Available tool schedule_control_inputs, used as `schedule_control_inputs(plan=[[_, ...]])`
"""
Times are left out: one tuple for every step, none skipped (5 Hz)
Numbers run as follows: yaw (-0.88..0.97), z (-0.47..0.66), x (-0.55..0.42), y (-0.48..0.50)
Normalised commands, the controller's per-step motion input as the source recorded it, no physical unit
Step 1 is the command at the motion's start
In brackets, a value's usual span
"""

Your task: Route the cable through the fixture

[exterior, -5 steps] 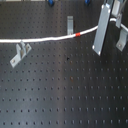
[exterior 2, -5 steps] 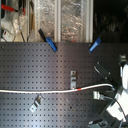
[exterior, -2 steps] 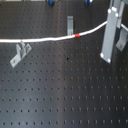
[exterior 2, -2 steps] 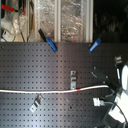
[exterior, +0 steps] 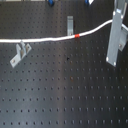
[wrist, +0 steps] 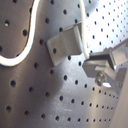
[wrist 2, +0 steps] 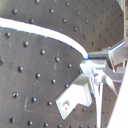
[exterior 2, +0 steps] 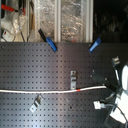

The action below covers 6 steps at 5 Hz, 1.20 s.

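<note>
The white cable (exterior: 45, 39) lies across the black perforated board, its red-orange band (exterior: 76, 36) just past the far metal fixture (exterior: 70, 23). A second fixture (exterior: 19, 53) stands near the first exterior view's left, in front of the cable. My gripper (exterior: 116, 54) is at the first exterior view's right, shut partway along the cable, which rises slightly toward it. In the second exterior view the cable (exterior 2: 45, 91) runs to the gripper (exterior 2: 111, 89). The first wrist view shows the cable (wrist: 20, 47) beside a fixture (wrist: 65, 45). The second wrist view shows the cable (wrist 2: 42, 31) reaching the fingers (wrist 2: 100, 67).
Two blue clips (exterior 2: 50, 43) (exterior 2: 95, 45) sit at the board's far edge in the second exterior view, with cluttered shelving behind. The board (exterior: 65, 95) is dotted with holes.
My gripper has shifted slightly toward the first exterior view's right, carrying the held part of the cable with it. The cable's left part and both fixtures have not moved.
</note>
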Motion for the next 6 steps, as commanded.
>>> schedule_control_inputs(plan=[[-0.04, 0.11, -0.035, 0.116], [-0.03, 0.00, 0.030, 0.055], [-0.07, 0.01, 0.019, 0.036], [-0.08, 0.20, 0.006, 0.015], [-0.07, 0.26, 0.001, 0.006], [-0.04, 0.27, -0.075, 0.043]])
